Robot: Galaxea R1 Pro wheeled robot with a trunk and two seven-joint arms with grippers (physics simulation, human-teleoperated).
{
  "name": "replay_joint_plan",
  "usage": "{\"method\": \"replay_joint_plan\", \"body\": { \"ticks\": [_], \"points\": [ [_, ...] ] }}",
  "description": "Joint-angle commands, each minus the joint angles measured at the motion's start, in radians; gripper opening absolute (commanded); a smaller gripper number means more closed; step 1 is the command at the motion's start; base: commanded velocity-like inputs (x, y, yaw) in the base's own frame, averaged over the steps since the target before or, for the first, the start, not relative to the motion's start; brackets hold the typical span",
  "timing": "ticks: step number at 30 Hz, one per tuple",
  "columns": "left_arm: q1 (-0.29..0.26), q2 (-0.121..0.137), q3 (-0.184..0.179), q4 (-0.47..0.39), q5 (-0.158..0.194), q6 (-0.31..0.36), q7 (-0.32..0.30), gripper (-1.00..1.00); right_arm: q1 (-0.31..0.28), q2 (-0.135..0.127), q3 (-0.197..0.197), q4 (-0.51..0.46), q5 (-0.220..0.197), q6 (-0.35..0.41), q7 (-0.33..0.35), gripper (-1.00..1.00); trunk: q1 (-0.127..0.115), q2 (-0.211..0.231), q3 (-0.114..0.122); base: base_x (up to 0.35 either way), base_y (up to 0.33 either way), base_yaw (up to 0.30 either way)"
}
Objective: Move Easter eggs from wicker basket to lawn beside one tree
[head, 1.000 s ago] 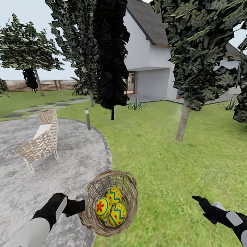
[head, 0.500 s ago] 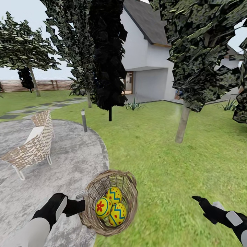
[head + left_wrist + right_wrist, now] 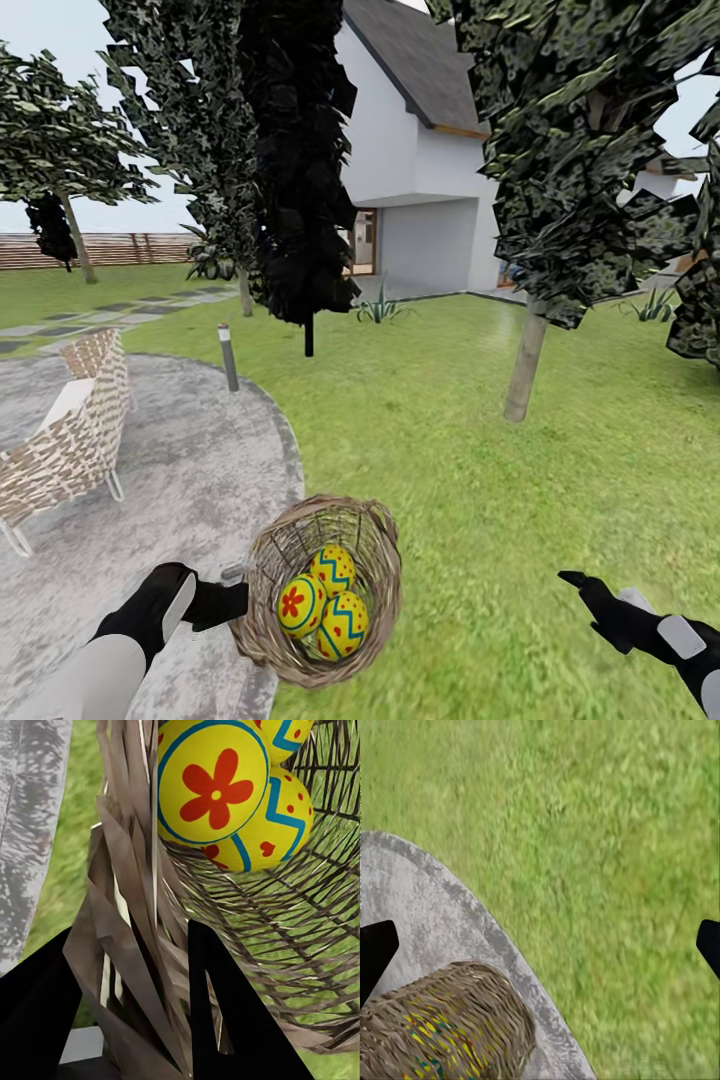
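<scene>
Left gripper (image 3: 232, 603) clenches the wicker basket (image 3: 375, 560) rim; three Easter eggs (image 3: 322, 602) remain inside. Right gripper (image 3: 540, 945) open, empty; tree (image 3: 525, 360) ahead.

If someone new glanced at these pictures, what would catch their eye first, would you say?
Most likely the three bright yellow Easter eggs nestled in the tilted wicker basket, low in the head view where paving meets lawn. The left gripper is clamped on the basket's rim. Beyond, a pale-trunked tree stands on the grass, and the right gripper hovers empty at lower right.
</scene>
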Motion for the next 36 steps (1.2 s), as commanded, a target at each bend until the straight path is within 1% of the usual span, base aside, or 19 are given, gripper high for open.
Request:
{"method": "replay_joint_plan", "body": {
  "ticks": [1,10,14,20,36],
  "points": [
    [0.000,-0.001,0.007,-0.001,0.019,0.009,-0.003,-1.00,0.000,0.001,-0.005,0.000,-0.001,0.006,0.001,1.00,0.001,-0.001,0.000,0.327,-0.091,-0.003],
    [0.000,0.000,0.007,-0.001,0.018,0.009,-0.003,-1.00,0.000,0.002,-0.005,0.000,-0.001,0.006,0.001,1.00,0.001,-0.001,0.000,0.309,-0.123,-0.005],
    [0.000,0.000,0.007,-0.001,0.018,0.009,-0.003,-1.00,0.000,0.002,-0.005,0.000,-0.001,0.006,0.001,1.00,0.001,-0.001,0.000,0.299,-0.123,-0.211],
    [0.000,0.000,0.007,-0.001,0.017,0.009,-0.003,-1.00,0.000,0.003,-0.005,0.000,-0.001,0.006,0.001,1.00,0.001,-0.001,0.000,0.299,-0.125,-0.031],
    [0.000,0.000,0.007,-0.001,0.017,0.009,-0.003,-1.00,0.000,0.005,-0.003,0.000,-0.001,0.005,0.001,1.00,0.001,-0.001,0.000,0.299,-0.011,0.000]
  ]
}}
